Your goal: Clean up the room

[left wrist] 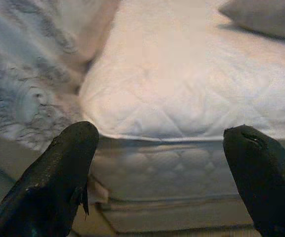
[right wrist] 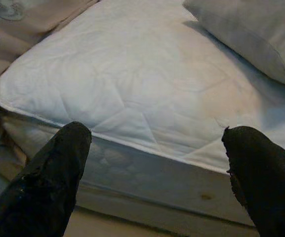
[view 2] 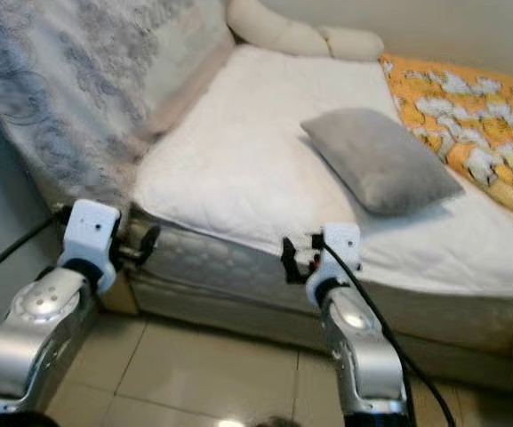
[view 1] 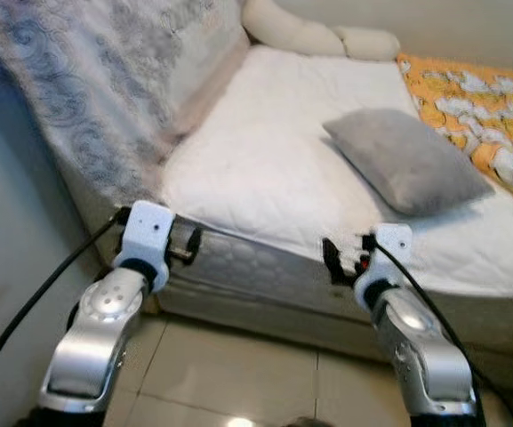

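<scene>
lying on the white mattress (view 1: 265, 160) ahead and to the right, the grey pillow (view 1: 407, 160) runs diagonally, nearer the right gripper (right wrist: 157, 148) than the left gripper (left wrist: 162, 148), both spread wide and empty at the bed's edge.

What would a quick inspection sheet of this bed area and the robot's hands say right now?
Surface: white quilted mattress pad on the bed, bare in the middle.
Job's things: grey pillow lying on the pad; orange patterned blanket along the far right side; patterned grey bedspread bunched at the left.
Clutter: cream bolster cushions at the head.
Grippers: left gripper and right gripper both open, empty, held at the mattress edge.
Cables: black cables running along both arms.
Surroundings: tiled floor, pale wall.
</scene>
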Available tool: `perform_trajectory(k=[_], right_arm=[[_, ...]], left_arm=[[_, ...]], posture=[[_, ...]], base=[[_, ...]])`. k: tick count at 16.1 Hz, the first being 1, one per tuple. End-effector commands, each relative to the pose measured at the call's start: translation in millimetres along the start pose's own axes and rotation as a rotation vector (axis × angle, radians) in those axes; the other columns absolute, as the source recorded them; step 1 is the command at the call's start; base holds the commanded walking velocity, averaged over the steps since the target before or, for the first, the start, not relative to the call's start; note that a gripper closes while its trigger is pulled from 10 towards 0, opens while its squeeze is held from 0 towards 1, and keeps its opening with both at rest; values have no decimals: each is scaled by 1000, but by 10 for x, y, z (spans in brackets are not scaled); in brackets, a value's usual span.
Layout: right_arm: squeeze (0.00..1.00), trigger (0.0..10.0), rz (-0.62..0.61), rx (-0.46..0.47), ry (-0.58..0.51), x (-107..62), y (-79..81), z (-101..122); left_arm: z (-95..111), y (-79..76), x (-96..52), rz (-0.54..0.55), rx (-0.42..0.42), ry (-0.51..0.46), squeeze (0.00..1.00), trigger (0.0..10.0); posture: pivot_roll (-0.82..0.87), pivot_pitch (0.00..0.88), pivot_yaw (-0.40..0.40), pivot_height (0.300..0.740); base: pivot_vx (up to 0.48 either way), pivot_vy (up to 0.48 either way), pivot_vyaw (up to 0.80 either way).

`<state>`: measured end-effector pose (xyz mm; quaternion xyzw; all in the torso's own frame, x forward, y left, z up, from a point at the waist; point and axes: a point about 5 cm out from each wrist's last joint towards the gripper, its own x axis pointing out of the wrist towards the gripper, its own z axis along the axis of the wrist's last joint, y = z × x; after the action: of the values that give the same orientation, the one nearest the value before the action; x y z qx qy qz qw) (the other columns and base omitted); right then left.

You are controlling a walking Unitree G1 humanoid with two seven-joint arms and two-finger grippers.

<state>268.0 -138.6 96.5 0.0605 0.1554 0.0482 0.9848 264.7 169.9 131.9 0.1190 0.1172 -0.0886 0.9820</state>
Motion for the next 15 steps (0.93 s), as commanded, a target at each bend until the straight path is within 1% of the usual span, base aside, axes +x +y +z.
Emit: perform_trajectory(k=[1, 4, 5, 7, 10, 15], right_arm=[[0, 10000, -37, 3, 11, -19, -99, -19], [0, 10000, -49, -6, 9, -29, -111, -24], [0, 10000, -54, -16, 4, -29, -126, -14], [0, 10000, -48, -41, -14, -14, -146, 29], [0, 10000, -54, -44, -30, 6, -175, 53], [0, 10000, -66, -105, -66, 55, -182, 126]], left_arm=[[27, -48, 17, -22, -5, -11, 0, 10000], [26, -56, 2, -39, -28, -11, 0, 10000], [27, -55, 0, -39, -33, -11, 0, 10000], [24, -56, 6, -39, -45, -8, 0, 10000], [36, -32, 15, -34, -62, -15, 0, 10000], [51, -20, 38, -34, -68, -18, 0, 10000]], posture=[[-89, 0, -41, 740], [-95, 0, -41, 740], [-98, 0, -38, 740], [-101, 0, -38, 740], [-96, 0, -41, 740], [-98, 0, -40, 740]], base=[[0, 0, -719], [0, 0, -715], [0, 0, 0], [319, 0, 0], [349, 0, 0], [373, 0, 0]])
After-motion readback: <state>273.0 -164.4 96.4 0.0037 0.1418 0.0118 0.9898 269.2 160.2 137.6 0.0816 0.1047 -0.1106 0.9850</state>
